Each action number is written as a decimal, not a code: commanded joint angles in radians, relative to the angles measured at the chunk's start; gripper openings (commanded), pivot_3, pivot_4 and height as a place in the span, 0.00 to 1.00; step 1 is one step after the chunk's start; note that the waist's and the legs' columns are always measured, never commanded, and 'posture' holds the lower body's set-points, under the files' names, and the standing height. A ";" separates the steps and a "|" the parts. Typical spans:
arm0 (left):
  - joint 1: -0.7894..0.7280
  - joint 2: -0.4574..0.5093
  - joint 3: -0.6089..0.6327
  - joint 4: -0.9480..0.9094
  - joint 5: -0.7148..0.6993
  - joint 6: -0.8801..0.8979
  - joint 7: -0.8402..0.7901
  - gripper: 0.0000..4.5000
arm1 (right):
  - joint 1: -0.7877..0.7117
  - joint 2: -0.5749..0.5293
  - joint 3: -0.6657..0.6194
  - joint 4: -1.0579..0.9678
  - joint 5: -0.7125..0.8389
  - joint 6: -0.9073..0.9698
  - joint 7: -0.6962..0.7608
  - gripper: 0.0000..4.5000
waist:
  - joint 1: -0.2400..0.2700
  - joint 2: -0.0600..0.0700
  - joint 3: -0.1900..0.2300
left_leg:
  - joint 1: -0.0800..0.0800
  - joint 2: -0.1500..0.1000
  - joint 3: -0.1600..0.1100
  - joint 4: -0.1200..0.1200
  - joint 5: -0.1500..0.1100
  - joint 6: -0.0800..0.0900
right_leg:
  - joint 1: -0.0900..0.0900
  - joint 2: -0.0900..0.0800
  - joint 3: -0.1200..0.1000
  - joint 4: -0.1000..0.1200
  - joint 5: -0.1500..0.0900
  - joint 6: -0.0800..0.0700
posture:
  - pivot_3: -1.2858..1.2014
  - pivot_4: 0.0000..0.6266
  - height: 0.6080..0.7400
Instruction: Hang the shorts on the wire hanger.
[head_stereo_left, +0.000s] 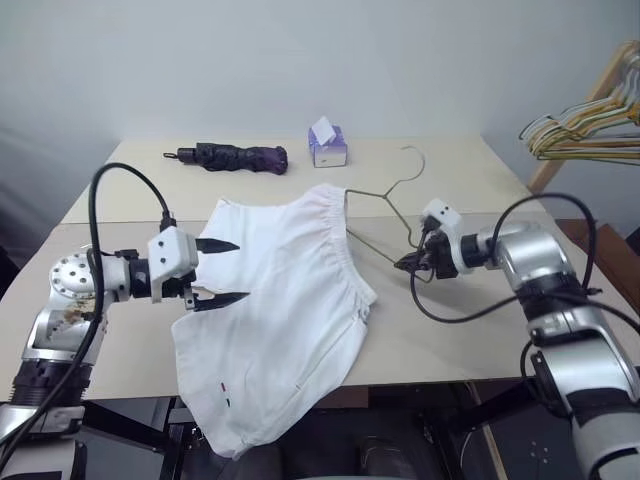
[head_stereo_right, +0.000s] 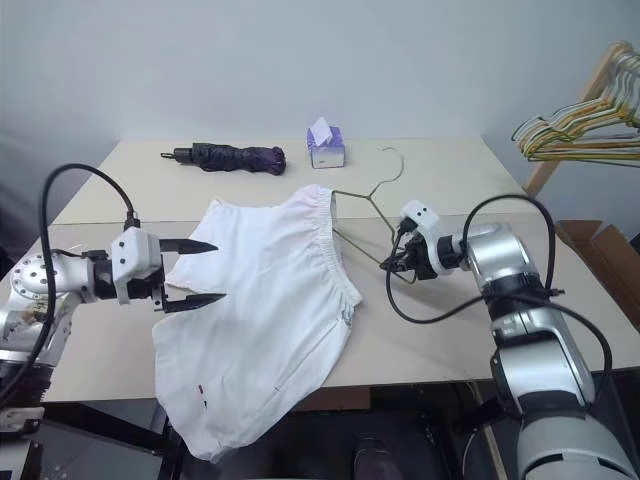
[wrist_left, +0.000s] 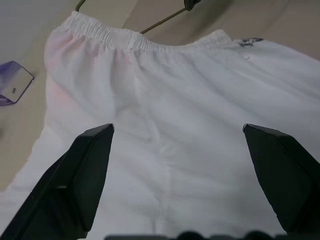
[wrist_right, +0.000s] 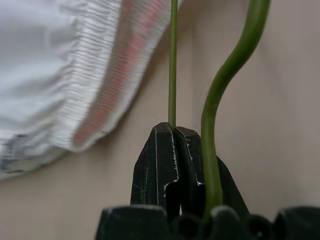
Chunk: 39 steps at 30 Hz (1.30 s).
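Observation:
The white shorts (head_stereo_left: 285, 290) lie spread on the table (head_stereo_left: 470, 180), one leg drooping over the front edge. The thin wire hanger (head_stereo_left: 385, 193) lies to their right, hook pointing to the far side. Its left corner is hidden at the gathered waistband (wrist_right: 95, 90). My right gripper (head_stereo_left: 405, 265) is shut on a wire of the hanger (wrist_right: 172, 60) near its right corner. Over the left part of the shorts (wrist_left: 175, 100), my left gripper (head_stereo_left: 228, 270) hovers open with nothing between its fingers (wrist_left: 85, 175).
A folded dark purple umbrella (head_stereo_left: 235, 156) and a small purple tissue box (head_stereo_left: 328, 146) sit at the back of the table. A bunch of coloured hangers (head_stereo_left: 585, 125) hangs on a wooden rack at the far right.

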 joint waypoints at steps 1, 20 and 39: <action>-0.113 -0.001 0.007 0.098 0.039 -0.067 0.025 1.00 | 0.039 -0.039 -0.030 -0.279 -0.048 -0.115 -0.070 0.00 | -0.003 0.000 0.000 | 0.000 0.000 0.000 0.000 0.000 0.000 | 0.000 0.000 0.000 0.000 0.000 0.000 | 0.53 0.00 1.00; -0.636 -0.042 -0.272 0.653 0.166 -0.375 -0.372 1.00 | 0.067 -0.079 0.106 -0.702 -0.097 0.060 -0.045 0.00 | -0.051 -0.001 0.000 | 0.000 0.000 0.000 0.000 0.000 0.000 | 0.001 0.000 0.000 -0.001 0.000 0.000 | 0.50 0.00 1.00; -0.681 -0.169 -0.223 0.838 0.219 -0.473 -0.346 0.01 | 0.047 -0.098 0.070 -0.728 -0.017 0.151 -0.005 0.00 | -0.085 -0.001 0.000 | -0.001 0.000 -0.001 0.001 0.000 0.000 | 0.000 0.000 0.000 0.000 0.000 0.000 | 0.49 0.00 1.00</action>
